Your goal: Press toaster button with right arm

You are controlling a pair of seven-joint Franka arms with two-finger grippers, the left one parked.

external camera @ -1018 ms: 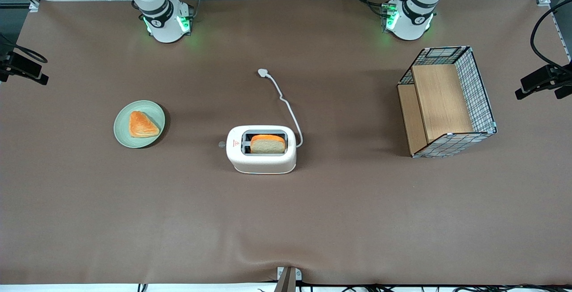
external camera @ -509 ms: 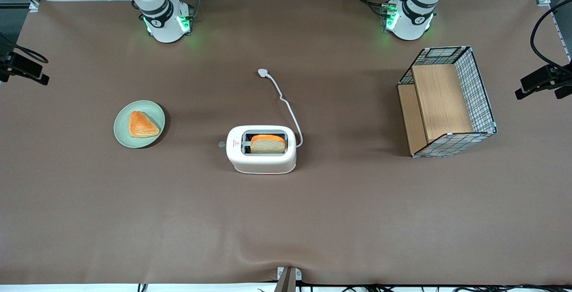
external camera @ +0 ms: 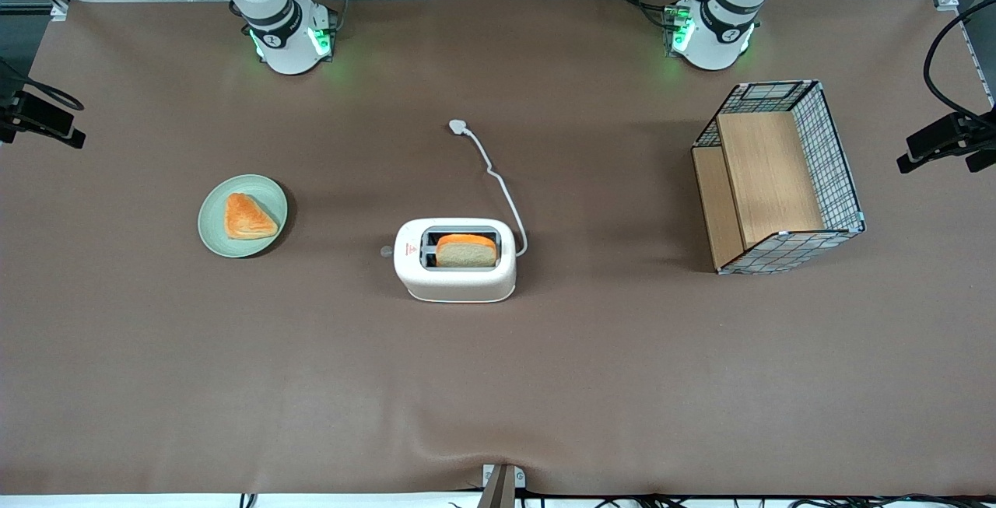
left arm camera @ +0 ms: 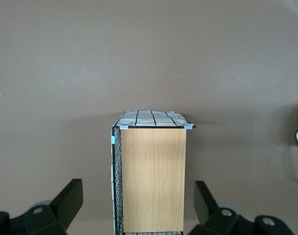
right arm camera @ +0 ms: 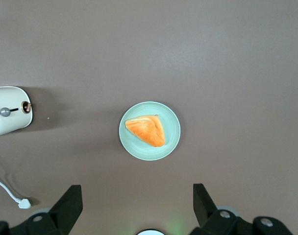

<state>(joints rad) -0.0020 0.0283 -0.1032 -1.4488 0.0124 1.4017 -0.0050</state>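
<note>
The small white toaster point(external camera: 455, 261) stands mid-table with a slice of bread point(external camera: 465, 250) in one slot. Its pale grey button point(external camera: 386, 251) sticks out of the end facing the working arm's end of the table. In the right wrist view the toaster's end point(right arm camera: 11, 110) shows with the button point(right arm camera: 5, 112) on it. My right gripper point(right arm camera: 137, 208) hangs high over the table, open, with nothing between its fingers. It is well apart from the toaster and roughly above the green plate. Of the right arm point(external camera: 268, 6), the front view shows only the base, lower links and gripper fingers.
A green plate point(external camera: 243, 215) point(right arm camera: 149, 130) holds an orange pastry, toward the working arm's end. The toaster's white cord runs to a plug point(external camera: 457, 127) point(right arm camera: 24, 203), farther from the front camera. A wire-and-wood basket point(external camera: 778, 177) point(left arm camera: 149, 176) stands toward the parked arm's end.
</note>
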